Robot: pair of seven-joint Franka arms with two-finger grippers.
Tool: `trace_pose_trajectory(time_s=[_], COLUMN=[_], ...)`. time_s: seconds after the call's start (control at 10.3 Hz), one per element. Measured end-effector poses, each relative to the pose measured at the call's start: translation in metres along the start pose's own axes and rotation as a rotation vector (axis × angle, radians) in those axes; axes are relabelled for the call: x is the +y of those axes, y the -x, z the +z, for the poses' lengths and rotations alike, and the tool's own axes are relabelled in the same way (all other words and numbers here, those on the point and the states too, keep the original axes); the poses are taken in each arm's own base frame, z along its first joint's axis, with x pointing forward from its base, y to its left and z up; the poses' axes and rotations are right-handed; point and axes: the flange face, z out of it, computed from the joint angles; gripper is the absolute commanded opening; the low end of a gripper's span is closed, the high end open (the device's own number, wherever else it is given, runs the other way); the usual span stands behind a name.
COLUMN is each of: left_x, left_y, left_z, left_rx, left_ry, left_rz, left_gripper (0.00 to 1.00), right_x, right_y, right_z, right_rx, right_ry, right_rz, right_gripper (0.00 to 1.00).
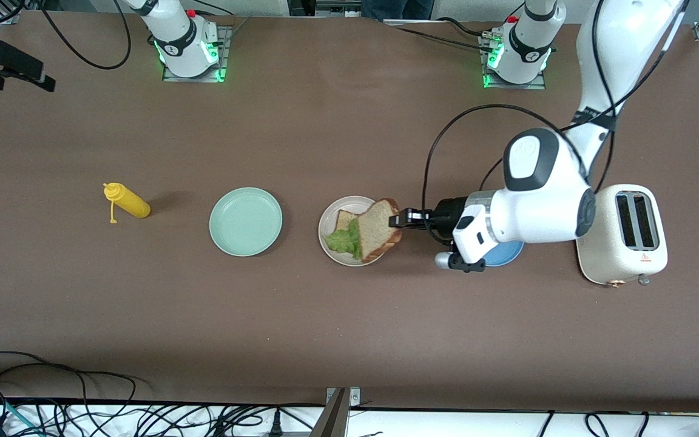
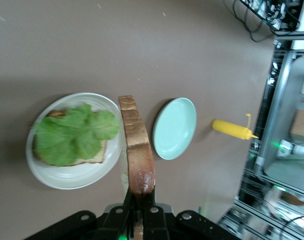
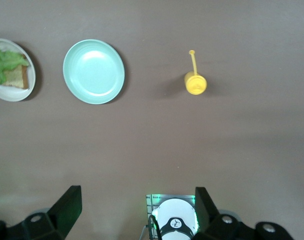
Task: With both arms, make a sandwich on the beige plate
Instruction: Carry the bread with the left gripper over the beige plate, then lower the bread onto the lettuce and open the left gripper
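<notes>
The beige plate [image 1: 332,251] [image 2: 71,177] [image 3: 11,95] holds one bread slice [image 1: 343,220] [image 2: 99,157] with a ruffled green lettuce leaf [image 1: 344,241] [image 2: 74,132] [image 3: 4,62] on top. My left gripper [image 1: 395,220] [image 2: 139,197] is shut on the crust of a second bread slice [image 1: 383,226] [image 2: 136,145]. This slice is tilted on edge over the plate's rim, at the side toward the left arm's end, and it leans over the lettuce. My right gripper [image 3: 136,215] is open and empty, waiting high over its own base; the front view shows it at the top left corner.
A mint-green plate [image 1: 246,221] [image 2: 175,128] [image 3: 94,71] lies beside the beige plate toward the right arm's end. A yellow mustard bottle [image 1: 126,202] [image 2: 232,129] [image 3: 195,82] lies past it. A blue plate [image 1: 504,254] shows under the left arm, beside a cream toaster [image 1: 622,233].
</notes>
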Motion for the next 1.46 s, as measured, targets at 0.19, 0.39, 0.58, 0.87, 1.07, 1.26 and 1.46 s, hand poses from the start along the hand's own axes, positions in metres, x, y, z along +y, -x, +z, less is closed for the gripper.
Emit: trace_pose_trajectory(time_s=[0.19,0.39,0.58,0.87,1.07,1.26,1.46], left_x=[-0.019,-0.045,-0.075,-0.107,-0.115,-0.115,-0.110], left_y=[-0.001,-0.006,-0.012,-0.015,-0.016,-0.020,-0.021], left_z=[0.032,0.063,0.091,0.119,0.123,0.115,0.104], left_rx=[-0.053,-0.075,-0.073,-0.061,-0.062,-0.048,-0.038], left_ry=[0.042,0.069,0.174,0.207,0.208,0.209,0.203], left_rz=[0.067,0.161,0.229,0.293,0.295,0.298,0.309], left_gripper=[0.00,0.00,0.00,1.00,1.00,1.00,1.00], right_x=[-0.024,-0.037,-0.040,-0.038,-0.027,-0.016,-0.016], right_y=[0.002,0.003,-0.001,-0.014,-0.021,-0.027,-0.031], right_z=[0.003,0.005,0.003,0.001,-0.001,-0.003,-0.005], right_rx=[-0.005,-0.009,0.014,0.080,0.115,0.144,0.166], right_ry=[0.009,0.004,-0.021,-0.031,-0.036,-0.039,-0.040], right_rz=[-0.044,-0.068,-0.075,-0.067,-0.065,-0.079,-0.084], right_gripper=[1.00,1.00,1.00,1.00,1.00,1.00,1.00])
